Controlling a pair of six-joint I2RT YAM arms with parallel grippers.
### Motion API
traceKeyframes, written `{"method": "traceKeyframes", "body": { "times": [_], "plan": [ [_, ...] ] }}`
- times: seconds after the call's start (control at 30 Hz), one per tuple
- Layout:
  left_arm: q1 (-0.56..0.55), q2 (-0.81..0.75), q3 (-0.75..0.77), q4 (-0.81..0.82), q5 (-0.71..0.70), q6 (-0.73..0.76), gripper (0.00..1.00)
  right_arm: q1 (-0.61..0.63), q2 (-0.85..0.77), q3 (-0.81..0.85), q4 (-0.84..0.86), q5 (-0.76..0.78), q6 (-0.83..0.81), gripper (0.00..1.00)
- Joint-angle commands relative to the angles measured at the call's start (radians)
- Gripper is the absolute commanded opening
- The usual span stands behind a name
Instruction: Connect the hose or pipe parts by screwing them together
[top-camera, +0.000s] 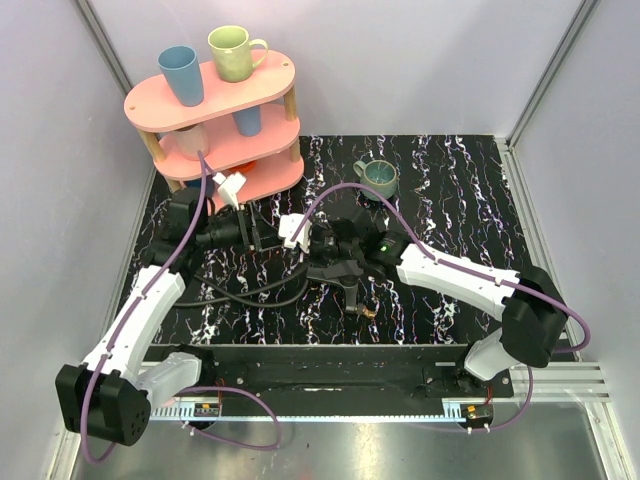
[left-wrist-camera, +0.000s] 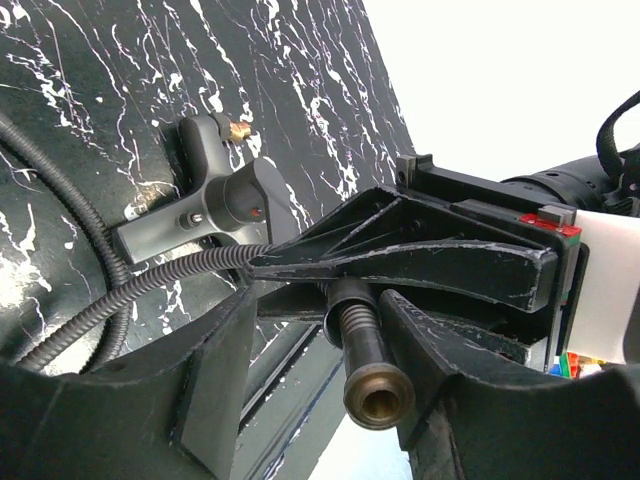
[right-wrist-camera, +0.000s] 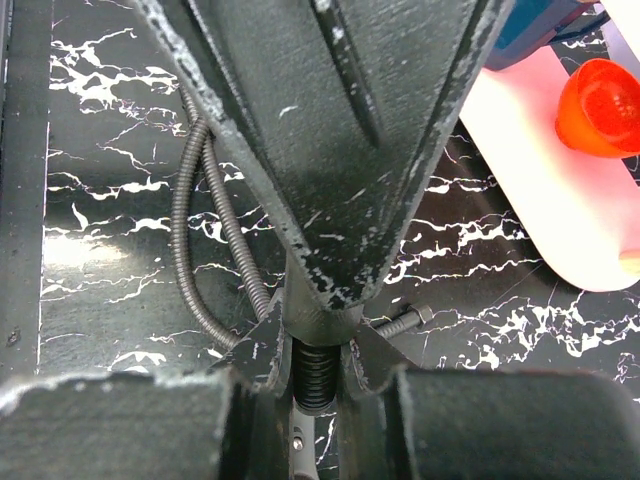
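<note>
A thin black ribbed hose (top-camera: 250, 292) curls on the marbled table between the arms. My right gripper (right-wrist-camera: 318, 345) is shut on the hose's ribbed end, just behind its fitting. That end fitting (left-wrist-camera: 378, 392), with a brass mouth, sticks out between the fingers of my left gripper (left-wrist-camera: 320, 312). It rests against the right finger (left-wrist-camera: 450, 365), with a gap to the left one, so that gripper is open. The dark grey fan-shaped piece (left-wrist-camera: 225, 205) lies on the table with its brass tip (left-wrist-camera: 238, 130) free. In the top view it is the fan-shaped piece (top-camera: 352, 290), just below my right gripper (top-camera: 330, 260).
A pink three-tier shelf (top-camera: 215, 120) with cups stands at the back left, close behind my left gripper (top-camera: 255, 238). A grey-green mug (top-camera: 380, 178) sits behind the right arm. A second hose end (right-wrist-camera: 405, 322) lies on the table. A black rail (top-camera: 320, 365) runs along the near edge.
</note>
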Motion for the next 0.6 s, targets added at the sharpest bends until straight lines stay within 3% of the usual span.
{"method": "traceKeyframes", "body": {
  "times": [0.0,0.27,0.3,0.43,0.57],
  "plan": [
    [-0.002,0.002,-0.018,0.049,0.059,-0.028,0.56,-0.003,-0.031,0.06,0.022,0.022,-0.021,0.0],
    [-0.002,-0.001,-0.062,0.102,0.134,-0.077,0.47,-0.003,-0.03,0.052,0.039,0.036,-0.01,0.0],
    [-0.002,-0.004,-0.064,0.105,0.137,-0.076,0.43,-0.003,-0.027,0.049,0.041,0.036,-0.012,0.0],
    [0.006,-0.009,-0.049,0.095,0.105,-0.063,0.03,-0.003,-0.034,0.023,0.048,0.048,-0.018,0.0],
    [0.049,-0.018,-0.024,0.085,0.103,-0.059,0.0,-0.003,-0.063,-0.023,0.09,0.07,-0.024,0.0]
  ]
}}
